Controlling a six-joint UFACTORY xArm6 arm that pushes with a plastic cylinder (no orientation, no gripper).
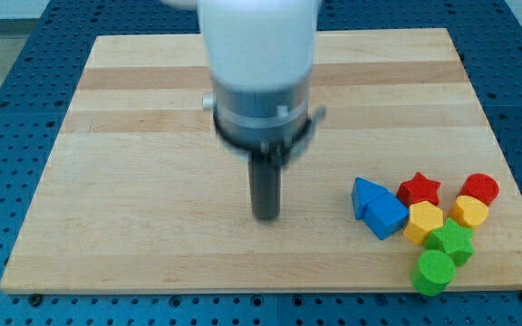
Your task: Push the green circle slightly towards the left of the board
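Note:
The green circle [434,271] lies near the bottom right of the wooden board [152,136], close to the board's bottom edge. It touches the green star [452,242] just above it. My tip [265,216] is down on the board near the middle, well to the left of the green circle and a little higher in the view. It touches no block. The nearest block to the tip is the blue triangle [366,193].
The blocks sit in one tight cluster at the bottom right, among them a blue block [387,215], a red star [420,189], a red cylinder [481,187], a yellow hexagon [424,220] and a yellow heart [469,211]. A blue perforated table [7,118] surrounds the board.

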